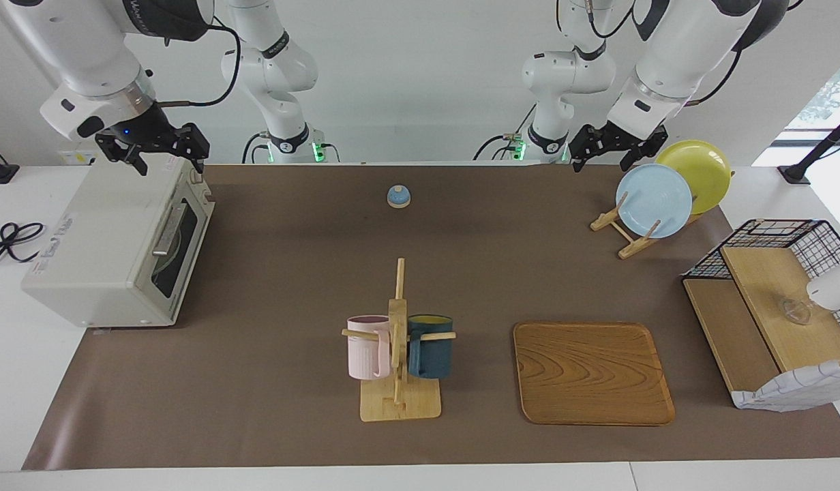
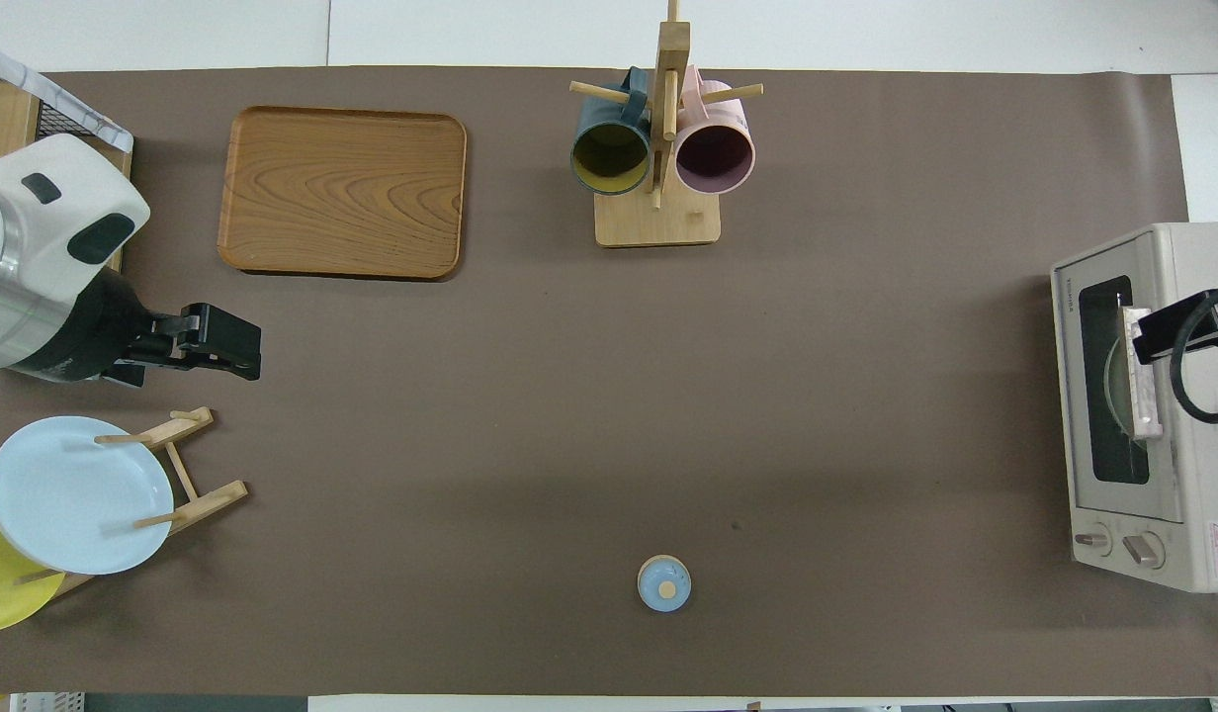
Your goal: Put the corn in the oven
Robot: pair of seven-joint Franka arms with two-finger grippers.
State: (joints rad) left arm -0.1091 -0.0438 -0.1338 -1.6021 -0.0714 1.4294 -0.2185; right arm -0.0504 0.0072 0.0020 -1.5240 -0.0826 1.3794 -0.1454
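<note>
The oven (image 1: 116, 242) is seen shut at the right arm's end of the table, no corn visible; the right gripper (image 1: 166, 158) is held wide open above it; the left gripper (image 1: 603, 158) is kept open beside the blue plate (image 1: 654, 200).

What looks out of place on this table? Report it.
Nothing is spilled, tipped or damaged. One oddity: no corn is in view, and the boxy off-white toaster oven's dark glass door is shut. The right gripper hovers open over it; the left gripper waits open.
</note>
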